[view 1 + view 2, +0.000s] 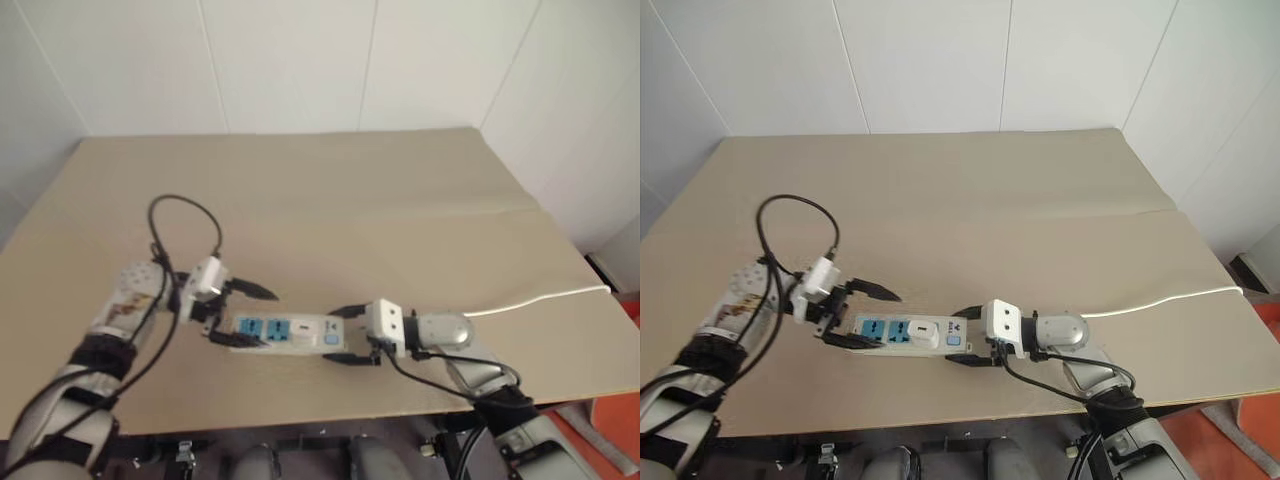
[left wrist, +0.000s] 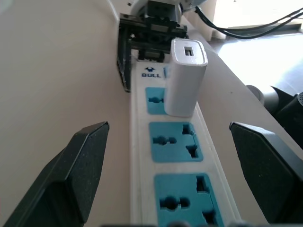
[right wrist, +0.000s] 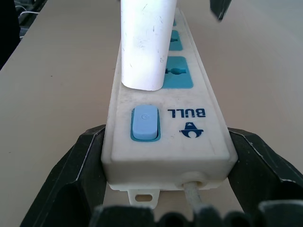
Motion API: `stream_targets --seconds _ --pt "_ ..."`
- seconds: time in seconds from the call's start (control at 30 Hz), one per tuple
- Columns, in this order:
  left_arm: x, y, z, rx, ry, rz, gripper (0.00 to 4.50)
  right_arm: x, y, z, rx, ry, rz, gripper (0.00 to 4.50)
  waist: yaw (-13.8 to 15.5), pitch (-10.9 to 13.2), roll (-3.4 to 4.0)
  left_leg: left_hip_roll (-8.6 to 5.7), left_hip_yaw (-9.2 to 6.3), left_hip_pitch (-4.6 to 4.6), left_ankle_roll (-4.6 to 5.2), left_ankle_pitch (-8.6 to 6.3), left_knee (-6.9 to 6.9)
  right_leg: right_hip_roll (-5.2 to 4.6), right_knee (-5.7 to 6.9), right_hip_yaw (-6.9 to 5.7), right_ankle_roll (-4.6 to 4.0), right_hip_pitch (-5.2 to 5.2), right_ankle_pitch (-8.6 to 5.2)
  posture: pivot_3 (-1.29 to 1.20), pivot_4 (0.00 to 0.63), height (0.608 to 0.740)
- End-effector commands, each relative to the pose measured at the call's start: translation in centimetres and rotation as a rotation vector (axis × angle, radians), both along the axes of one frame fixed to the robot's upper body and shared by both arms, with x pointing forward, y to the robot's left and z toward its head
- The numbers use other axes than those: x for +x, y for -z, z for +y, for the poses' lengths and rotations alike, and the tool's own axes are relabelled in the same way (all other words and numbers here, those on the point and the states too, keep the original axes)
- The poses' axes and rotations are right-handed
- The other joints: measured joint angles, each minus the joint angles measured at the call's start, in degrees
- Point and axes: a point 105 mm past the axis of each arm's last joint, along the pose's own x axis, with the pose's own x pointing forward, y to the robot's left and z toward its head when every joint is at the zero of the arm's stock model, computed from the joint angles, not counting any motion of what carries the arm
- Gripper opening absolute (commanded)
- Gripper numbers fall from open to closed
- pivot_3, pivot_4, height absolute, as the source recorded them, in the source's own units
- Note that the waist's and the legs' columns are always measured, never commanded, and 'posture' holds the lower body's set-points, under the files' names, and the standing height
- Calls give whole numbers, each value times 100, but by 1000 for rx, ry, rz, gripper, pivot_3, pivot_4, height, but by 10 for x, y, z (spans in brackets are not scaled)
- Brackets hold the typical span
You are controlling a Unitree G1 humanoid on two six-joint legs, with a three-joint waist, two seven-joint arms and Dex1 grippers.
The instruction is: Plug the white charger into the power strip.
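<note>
White charger (image 2: 185, 78) is standing upright in the power strip (image 2: 176, 156), seated in the blue socket nearest the switch (image 3: 144, 123), its body covering most of that socket face. Two blue sockets toward the strip's other end are sitting empty. The strip is lying flat on the tan table (image 1: 330, 200), near the front edge, with its thin white cord (image 1: 540, 298) running off toward the table's right side. Right gripper (image 3: 163, 158) is releasing the cord end of the strip: its two black fingers (image 3: 83, 161) are opening at the strip's long sides just by the switch, so it is letting go of the strip. Left gripper (image 1: 238, 315) is hanging at the strip's far end with jaws spread wide, one finger on either side and clear of the charger, carrying nothing. Judging the step: insertion is looking complete, and the left arm is at the release stage. From the wrist views the charger seems flush with the socket face, though its prongs are hidden, so full seating cannot be confirmed. Next move is likely calling for the right gripper to finish loosening off the strip without dragging it, and both arms to draw clear without knocking the charger sideways.
</note>
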Motion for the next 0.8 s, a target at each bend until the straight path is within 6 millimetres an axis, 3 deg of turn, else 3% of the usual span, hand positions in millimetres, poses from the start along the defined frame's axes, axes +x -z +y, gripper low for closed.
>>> stream_targets --seconds 0.03,0.2,0.27,0.5,0.6,0.7,0.8 --pt "10 -31 10 -78 -53 -59 4500 12 5 -9 -15 90 71 4430 21 15 -1 0 0 -1 0 0 1 -1 0 -1 0 0 0 0 150 740" --pt "16 -42 24 -103 -122 -73 4500 17 -8 -17 4 99 55 4469 61 33 3 -3 2 -42 0 0 5 -1 6 -4 -1 -45 1 0 150 740" --pt "14 -42 26 -101 -126 -73 4500 16 -13 -21 7 92 42 4469 89 50 4 -3 0 -81 0 0 20 -1 13 -6 -41 -78 25 0 150 740" --pt "-9 -38 42 -64 -131 -52 4500 -2 -73 -68 -17 30 -72 4469 159 81 15 -20 2 -169 0 0 36 -24 38 -5 -40 -170 32 0 150 740" --pt "-14 -40 45 -57 -137 -51 4500 -13 -89 -83 -38 24 -83 4469 181 83 14 -17 -4 -170 -1 0 36 -21 39 -15 -40 -169 32 0 150 740" --pt "-20 -42 53 -42 -161 -62 4500 -25 -105 -114 -91 79 -95 4469 199 87 18 -19 -5 -166 0 0 39 -22 42 -16 -40 -164 32 0 150 740" --pt "-22 -43 56 -38 -177 -57 4500 -33 -109 -133 -127 128 -77 4469 196 87 18 -23 0 -164 0 1 45 -24 44 -12 -39 -162 31 0 150 740"
